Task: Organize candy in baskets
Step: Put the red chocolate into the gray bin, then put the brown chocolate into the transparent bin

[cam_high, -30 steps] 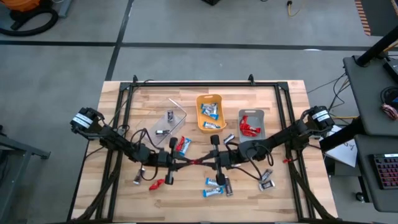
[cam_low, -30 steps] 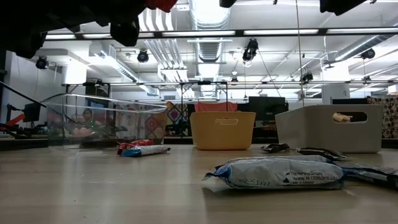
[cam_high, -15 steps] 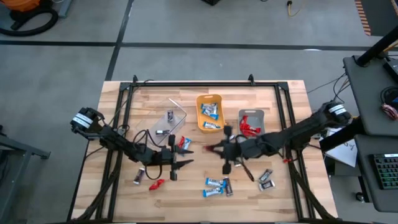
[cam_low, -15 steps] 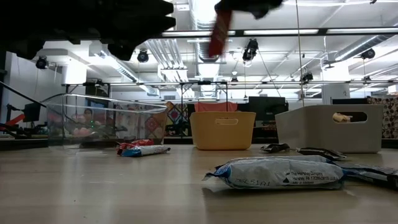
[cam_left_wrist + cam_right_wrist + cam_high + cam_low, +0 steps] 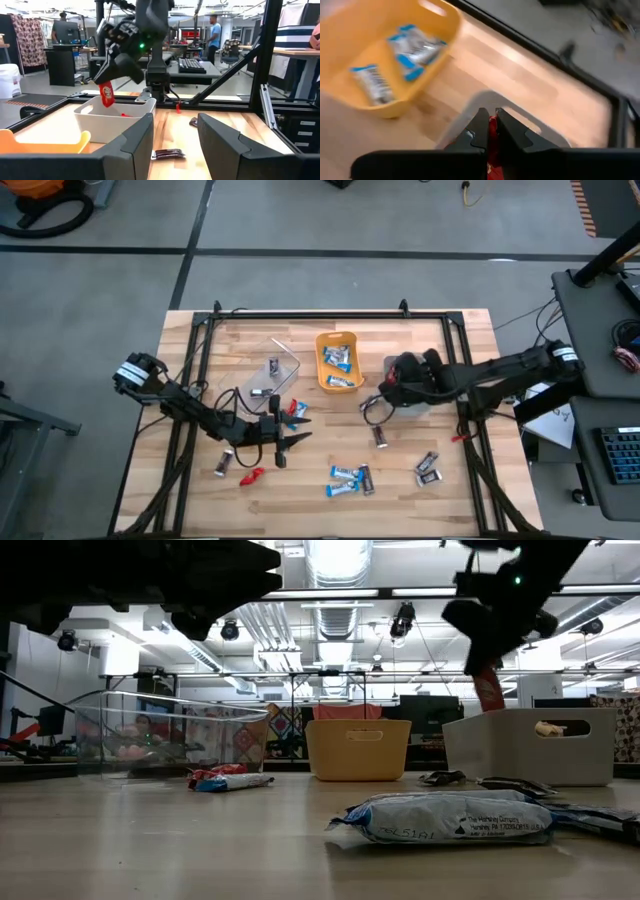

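Note:
My right gripper (image 5: 388,388) is shut on a red candy (image 5: 489,690) and hovers over the far left part of the grey basket (image 5: 408,370). That basket holds more red candy (image 5: 400,385). The orange basket (image 5: 338,360) holds blue-and-white candy (image 5: 415,47). In the clear basket (image 5: 272,375) lie dark silver-grey bars. My left gripper (image 5: 292,446) stands open and level above the table's middle, with nothing between its fingers. More candy (image 5: 345,478) lies loose on the table. My right gripper pinches the red candy's upper end (image 5: 103,86) between its two fingers. The fingers come from above, slanting down toward the table's left. The candy hangs below them, nearly upright and lifted clear, its lower end just above the grey basket's rim (image 5: 112,107).
Loose bars lie near the front: blue-and-white ones (image 5: 347,472), dark ones (image 5: 428,467) (image 5: 380,437), and red ones (image 5: 250,475) (image 5: 295,410). A black frame (image 5: 330,315) runs along the table's far edge and sides. People stand in the room beyond the table.
The two grippers met over the table's middle with the red candy between them. My left gripper opened and let go. My right gripper carried the candy toward the table's far right, tipped its fingers downward, and now hangs over the grey basket.

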Action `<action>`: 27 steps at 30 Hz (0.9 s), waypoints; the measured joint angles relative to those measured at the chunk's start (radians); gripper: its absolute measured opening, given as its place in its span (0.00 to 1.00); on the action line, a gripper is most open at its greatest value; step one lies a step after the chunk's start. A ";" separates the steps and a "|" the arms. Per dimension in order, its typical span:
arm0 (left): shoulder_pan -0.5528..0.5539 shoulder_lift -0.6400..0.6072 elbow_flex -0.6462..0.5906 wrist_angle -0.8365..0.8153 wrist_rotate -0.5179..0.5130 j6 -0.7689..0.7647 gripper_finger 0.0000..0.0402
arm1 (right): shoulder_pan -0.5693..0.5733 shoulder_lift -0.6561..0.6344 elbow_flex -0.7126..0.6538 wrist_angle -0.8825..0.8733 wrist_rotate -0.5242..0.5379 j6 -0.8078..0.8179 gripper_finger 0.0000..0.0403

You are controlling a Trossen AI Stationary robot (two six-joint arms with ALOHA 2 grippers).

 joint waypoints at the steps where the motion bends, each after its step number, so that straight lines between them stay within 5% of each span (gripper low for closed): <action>1: 0.000 0.000 0.000 0.000 0.000 0.000 0.34 | -0.011 0.005 -0.004 -0.019 -0.003 0.037 0.03; 13: 0.000 0.000 0.000 -0.002 -0.006 0.000 0.34 | -0.068 0.020 -0.040 -0.026 -0.005 0.069 0.05; 27: -0.005 -0.010 0.064 -0.114 -0.009 -0.006 0.34 | -0.067 0.020 -0.035 -0.022 -0.005 0.068 0.34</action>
